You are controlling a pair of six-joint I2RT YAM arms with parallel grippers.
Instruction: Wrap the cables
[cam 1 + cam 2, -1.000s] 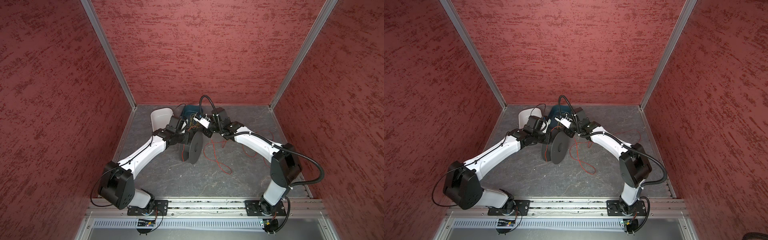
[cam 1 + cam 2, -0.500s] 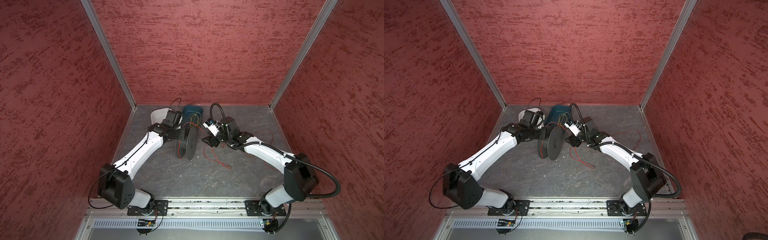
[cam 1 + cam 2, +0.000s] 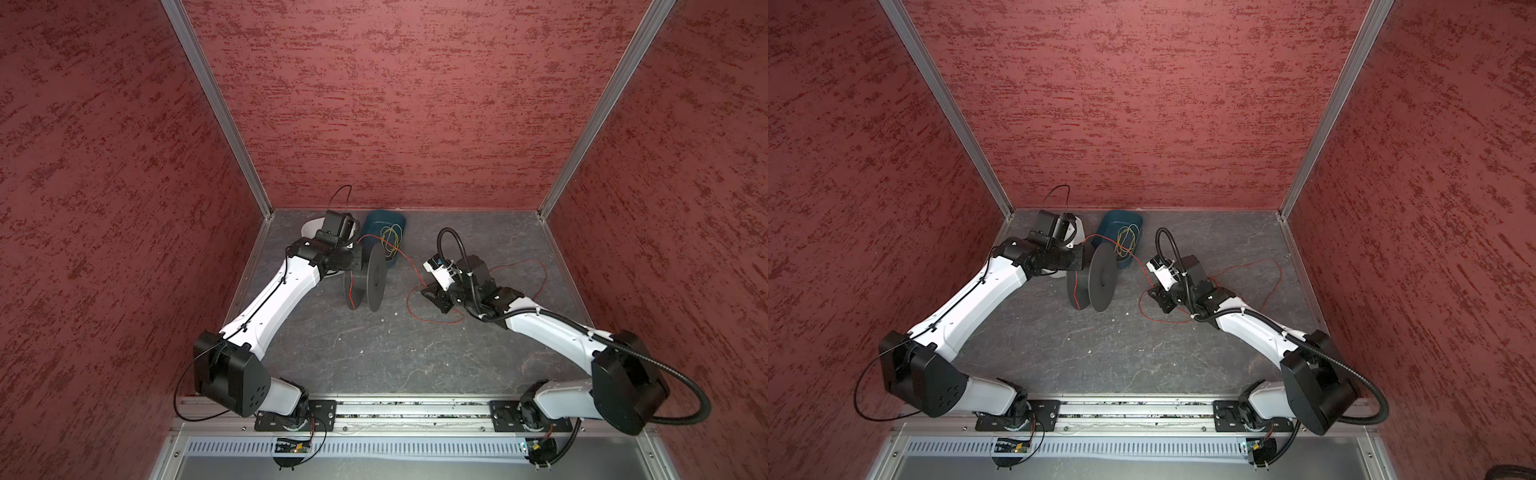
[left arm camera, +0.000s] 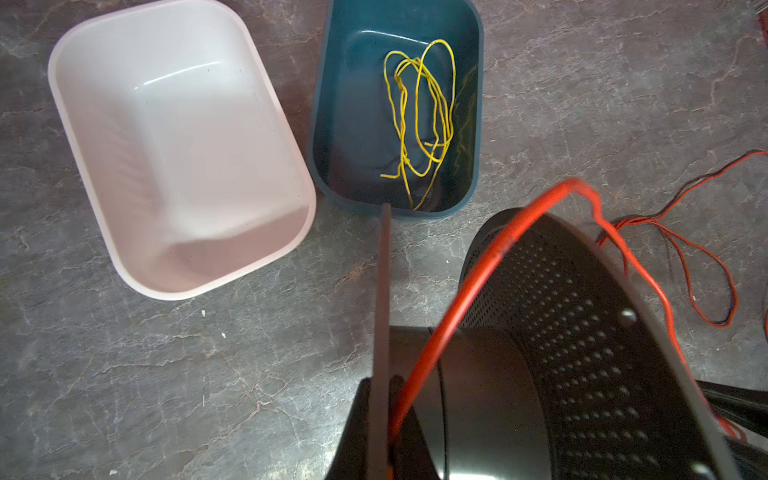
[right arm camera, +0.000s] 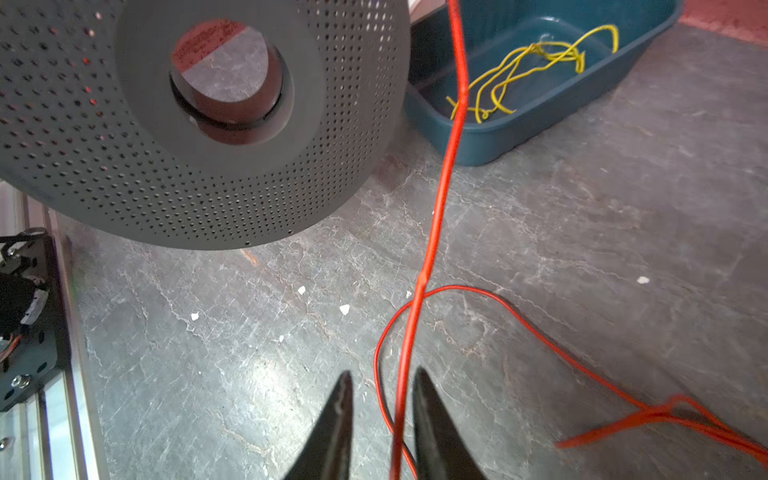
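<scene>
At the back, left tub [image 4: 95, 137] beside right tub [image 4: 332, 104], loose wires [image 4: 436, 108] in the latter. Just before them, spool [image 3: 368, 278] on edge. From spool rightward, cables [image 5: 440, 199] looped across the table [image 3: 374, 353].

thin red cables [image 5: 433, 232], 1 strand taut to spool [image 5: 145, 166], rest in loose loops

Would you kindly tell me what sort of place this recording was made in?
Probably a purpose-built robot test booth: textured red walls close in a small grey table, with a left arm and a right arm bolted to a metal rail along its front edge.
</scene>
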